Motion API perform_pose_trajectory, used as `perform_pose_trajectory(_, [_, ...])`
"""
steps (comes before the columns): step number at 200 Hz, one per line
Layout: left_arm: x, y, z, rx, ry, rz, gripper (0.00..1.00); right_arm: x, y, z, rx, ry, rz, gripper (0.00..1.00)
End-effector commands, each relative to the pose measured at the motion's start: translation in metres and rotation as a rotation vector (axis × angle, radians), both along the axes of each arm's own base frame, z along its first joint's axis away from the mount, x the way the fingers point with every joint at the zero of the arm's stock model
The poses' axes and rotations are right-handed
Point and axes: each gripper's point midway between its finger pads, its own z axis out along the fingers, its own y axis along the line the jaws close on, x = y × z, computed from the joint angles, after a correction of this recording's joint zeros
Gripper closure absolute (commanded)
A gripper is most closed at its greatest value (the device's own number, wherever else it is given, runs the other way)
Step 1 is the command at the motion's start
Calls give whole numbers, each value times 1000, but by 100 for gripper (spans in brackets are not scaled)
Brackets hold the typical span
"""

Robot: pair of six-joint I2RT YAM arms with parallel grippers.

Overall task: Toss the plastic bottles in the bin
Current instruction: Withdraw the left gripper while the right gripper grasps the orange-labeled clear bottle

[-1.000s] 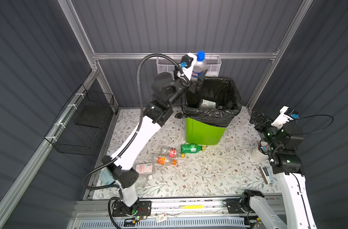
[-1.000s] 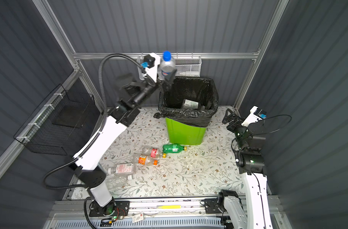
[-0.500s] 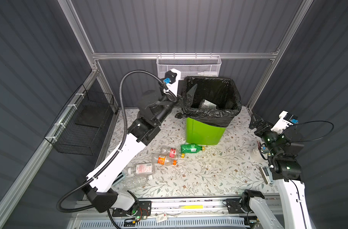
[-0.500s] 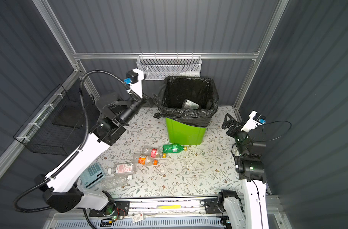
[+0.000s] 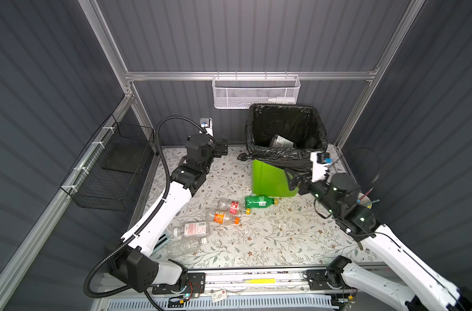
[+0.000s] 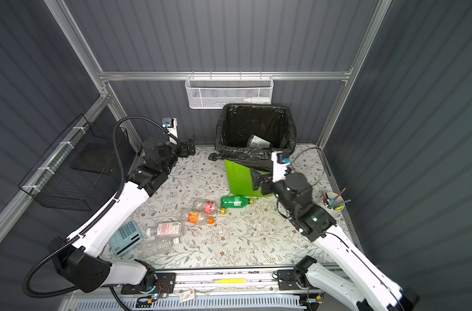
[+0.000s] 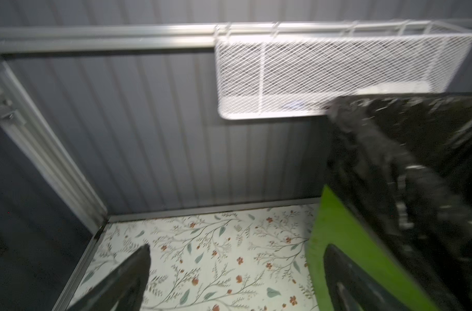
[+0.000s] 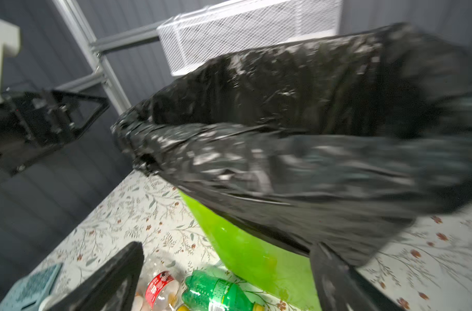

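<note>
Five plastic bottles (image 5: 222,217) lie on the table (image 5: 270,242), nearest the rail. Beyond them, the right fingers (image 8: 116,277), spread wide and empty, hover beside the bin (image 5: 267,183), which contains a further bottle (image 5: 280,141). The left fingers (image 7: 127,280), wide and empty, are left of the bin.

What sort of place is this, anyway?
Likely a robot test booth: grey panelled walls on an aluminium frame, a left arm and right arm mounted on a rail, and bottles strewn near a bin.
</note>
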Motion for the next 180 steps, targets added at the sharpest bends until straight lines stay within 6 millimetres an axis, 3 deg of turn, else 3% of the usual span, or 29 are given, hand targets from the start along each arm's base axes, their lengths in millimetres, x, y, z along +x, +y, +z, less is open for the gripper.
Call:
perform_pose_trajectory(1, [-5,38,-20,-74,59,102,0,5,48,-6,-122,-40,52,2])
perform_pose_trajectory(17, [-5,65,-44,-104,111,169,0,-3,104,-32,-204,3,172,2])
perform_pose_trajectory(37, [-10,92,-70,-131,157,238,0,-15,156,-63,-274,53,299,1])
perform_pose_trajectory(61, [-18,117,-99,-150,211,307,0,-26,203,-108,-389,137,433,1])
perform_pose_trajectory(78, [-22,129,-121,-165,256,342,0,-31,225,-140,-496,192,507,2])
perform_pose_trajectory(98, [-27,139,-142,-176,304,376,0,-36,243,-176,-611,266,572,4])
perform_pose_trajectory(130, [-34,149,-165,-173,348,412,0,-45,260,-214,-722,334,651,8])
perform_pose_trajectory(180, [-37,150,-172,-167,366,410,0,-51,265,-256,-853,412,709,11])
